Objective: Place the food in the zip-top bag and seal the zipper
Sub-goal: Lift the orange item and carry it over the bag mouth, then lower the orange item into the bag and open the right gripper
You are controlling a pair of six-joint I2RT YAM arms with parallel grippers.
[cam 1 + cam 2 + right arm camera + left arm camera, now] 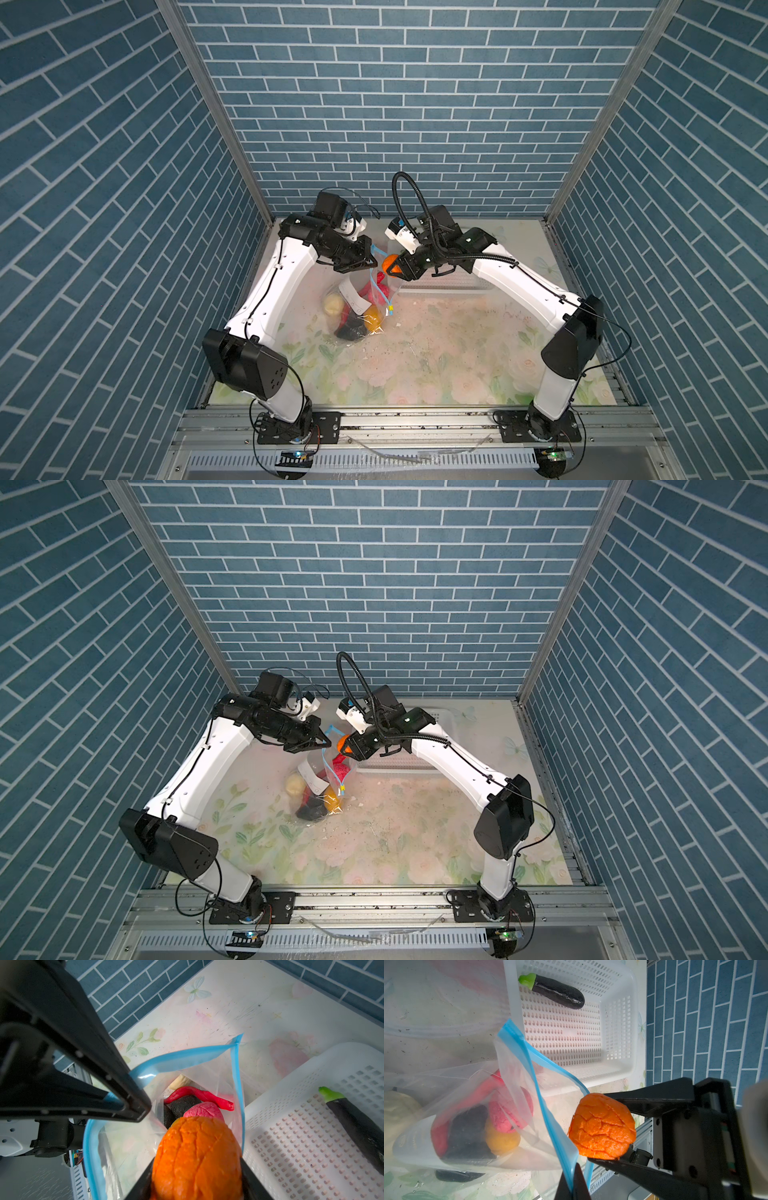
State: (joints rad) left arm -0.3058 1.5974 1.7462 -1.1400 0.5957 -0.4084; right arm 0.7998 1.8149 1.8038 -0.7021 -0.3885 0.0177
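Observation:
The clear zip-top bag (353,299) (316,779) hangs with its mouth up. My left gripper (371,263) (574,1171) is shut on the bag's light-blue zipper (544,1109) (182,1059), holding one lip away from the other. My right gripper (391,269) (197,1167) is shut on an orange cracked food piece (602,1126) (197,1153) just above the open mouth. Inside lie a pink ball (508,1113), a red strip (199,1095), black pieces (182,1103), a yellow piece (502,1140) and a cream ball (332,305). The yellowish slider (392,308) hangs low.
A white perforated basket (618,1022) (270,1109) stands right behind the bag, under the right arm, with a black toy eggplant (556,991) (357,1122) in it. The blue brick back wall (382,124) is close behind. The floral mat (457,353) spreads toward the front.

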